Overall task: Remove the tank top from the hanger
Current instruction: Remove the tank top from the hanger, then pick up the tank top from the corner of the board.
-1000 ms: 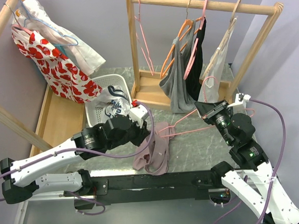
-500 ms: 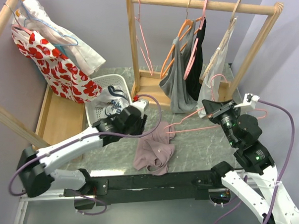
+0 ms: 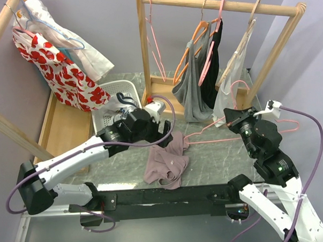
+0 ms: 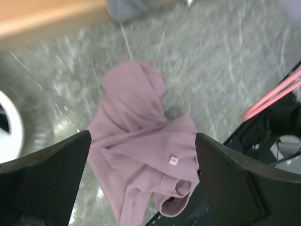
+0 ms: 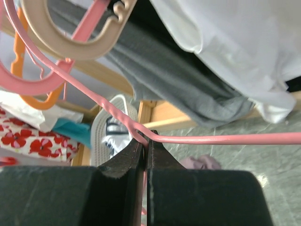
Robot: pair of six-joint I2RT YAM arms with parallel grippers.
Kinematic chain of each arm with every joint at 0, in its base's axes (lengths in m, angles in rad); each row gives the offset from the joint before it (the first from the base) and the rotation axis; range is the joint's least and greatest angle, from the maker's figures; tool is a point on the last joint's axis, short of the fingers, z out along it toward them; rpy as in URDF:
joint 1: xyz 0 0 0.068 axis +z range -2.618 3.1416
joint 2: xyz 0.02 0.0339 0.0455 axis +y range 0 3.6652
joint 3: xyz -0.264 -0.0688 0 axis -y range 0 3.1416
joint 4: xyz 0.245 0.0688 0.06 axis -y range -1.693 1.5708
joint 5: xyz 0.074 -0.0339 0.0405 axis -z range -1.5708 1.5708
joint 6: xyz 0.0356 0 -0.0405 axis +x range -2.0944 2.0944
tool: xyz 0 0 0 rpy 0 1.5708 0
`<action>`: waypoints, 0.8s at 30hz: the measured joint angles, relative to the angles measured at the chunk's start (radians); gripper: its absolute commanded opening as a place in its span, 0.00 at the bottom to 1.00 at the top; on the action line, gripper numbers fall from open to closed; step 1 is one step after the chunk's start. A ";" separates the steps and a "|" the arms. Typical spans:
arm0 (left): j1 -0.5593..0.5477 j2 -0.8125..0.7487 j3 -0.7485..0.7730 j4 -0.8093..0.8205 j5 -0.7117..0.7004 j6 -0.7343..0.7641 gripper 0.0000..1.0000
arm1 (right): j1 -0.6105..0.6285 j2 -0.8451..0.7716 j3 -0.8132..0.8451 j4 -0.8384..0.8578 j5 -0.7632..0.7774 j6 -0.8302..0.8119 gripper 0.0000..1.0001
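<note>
Pinching pink wire hanger (image 5: 225,138), right claw (image 5: 146,141), left claw (image 4: 142,136) agape above crumpled mauve tank top (image 4: 136,160)

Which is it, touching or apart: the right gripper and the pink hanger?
Touching. The right wrist view shows the right gripper with its jaws shut on the wire of the pink hanger, which runs out sideways from between the tips.

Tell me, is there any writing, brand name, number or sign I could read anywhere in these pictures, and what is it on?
No text can be read in any view.
The small white tag on the mauve tank top: too small and blurred to read.
Nothing else shows lettering, numbers or signs that can be made out.
</note>
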 measured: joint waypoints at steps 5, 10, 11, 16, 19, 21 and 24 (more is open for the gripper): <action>0.000 0.048 -0.099 0.019 0.036 -0.033 0.99 | 0.000 -0.063 0.002 -0.010 0.053 -0.011 0.04; 0.000 0.144 -0.105 0.034 0.043 -0.035 0.99 | 0.000 -0.098 0.015 -0.013 0.077 -0.018 0.04; 0.000 0.171 -0.105 0.043 0.046 -0.035 0.99 | 0.000 -0.098 0.016 -0.013 0.076 -0.021 0.04; 0.000 0.282 -0.105 0.111 0.053 -0.047 0.99 | 0.000 -0.095 0.016 -0.014 0.067 -0.025 0.04; 0.002 0.358 -0.105 0.163 0.044 -0.066 0.99 | 0.000 -0.095 0.016 -0.013 0.058 -0.025 0.05; 0.005 0.395 -0.105 0.189 0.042 -0.074 0.99 | 0.000 -0.095 0.016 -0.013 0.055 -0.025 0.06; 0.011 0.429 -0.105 0.217 0.050 -0.084 0.99 | 0.000 -0.095 0.016 -0.013 0.055 -0.027 0.06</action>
